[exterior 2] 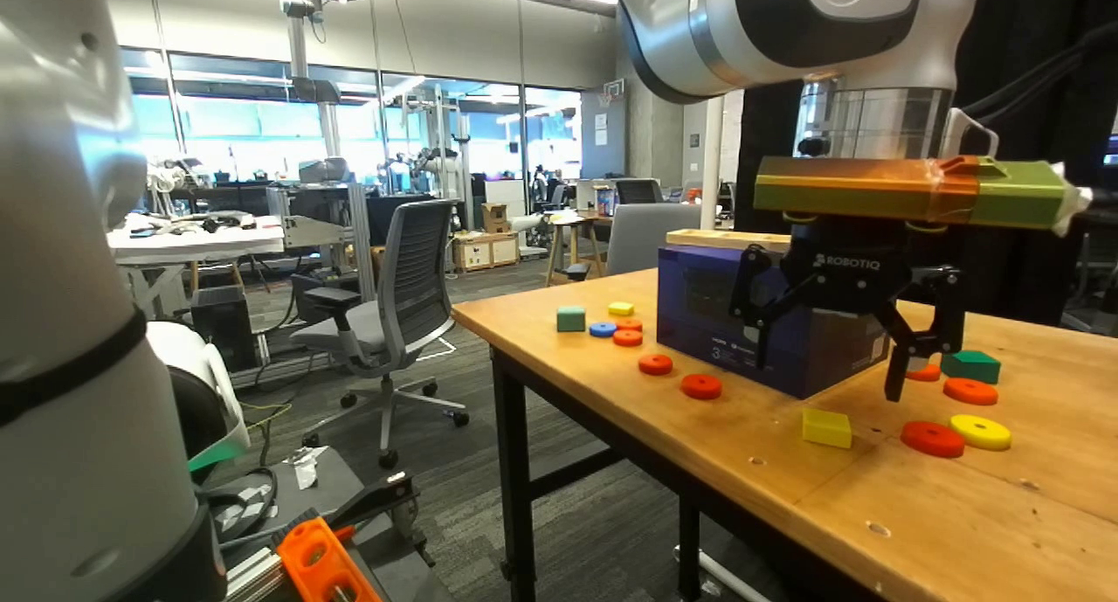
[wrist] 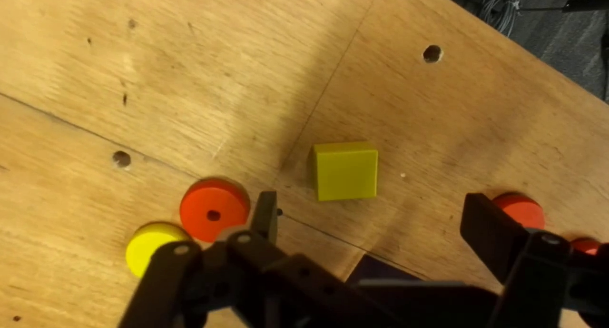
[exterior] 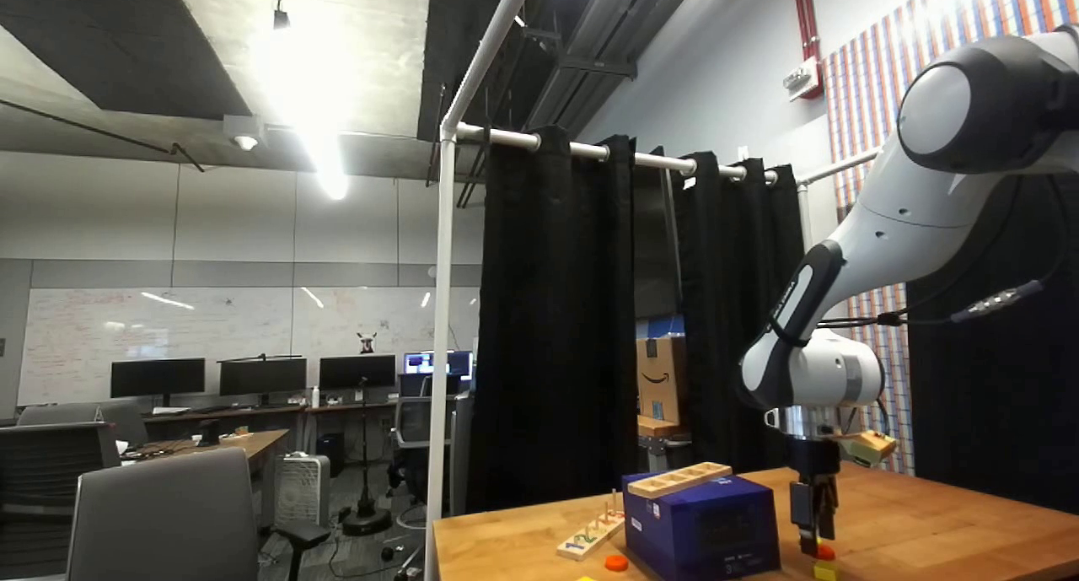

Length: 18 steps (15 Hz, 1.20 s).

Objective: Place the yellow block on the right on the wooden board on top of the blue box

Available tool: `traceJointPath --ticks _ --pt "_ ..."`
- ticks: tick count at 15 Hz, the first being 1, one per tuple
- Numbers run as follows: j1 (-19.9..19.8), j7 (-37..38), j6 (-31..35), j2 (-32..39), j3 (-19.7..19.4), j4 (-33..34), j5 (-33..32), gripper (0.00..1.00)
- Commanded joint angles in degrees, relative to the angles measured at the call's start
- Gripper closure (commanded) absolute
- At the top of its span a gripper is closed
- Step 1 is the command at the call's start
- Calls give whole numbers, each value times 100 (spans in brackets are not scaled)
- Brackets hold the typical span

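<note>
The yellow block (exterior 2: 826,428) lies flat on the table in front of the blue box (exterior 2: 699,327). In the wrist view the yellow block (wrist: 346,173) shows whole, a little beyond the fingertips and between their lines. The wooden board (exterior: 679,480) lies flat on top of the blue box (exterior: 716,526) and has shallow recesses; part of the board (exterior 2: 728,238) shows behind the gripper. My gripper (exterior 2: 826,377) is open and empty, pointing down above the table. In the wrist view the gripper's fingers (wrist: 371,209) are wide apart. A box corner (wrist: 376,270) shows between them.
A red disc (exterior 2: 933,439) and a yellow disc (exterior 2: 980,432) lie right of the block. Other red discs (exterior 2: 701,386) lie before the box. A green block (exterior 2: 971,366) is right of the gripper. A peg rack (exterior: 590,537) stands beside the box. The table edge (wrist: 533,56) is near.
</note>
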Motion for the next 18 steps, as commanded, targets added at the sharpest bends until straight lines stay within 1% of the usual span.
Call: traceJointPath --ticks 1,17,18 --pt "-101 -60 76 193 103 124 -38 0" --pt "-254 -37 186 619 172 181 -162 0" --pt "-262 -60 209 629 177 175 -175 22"
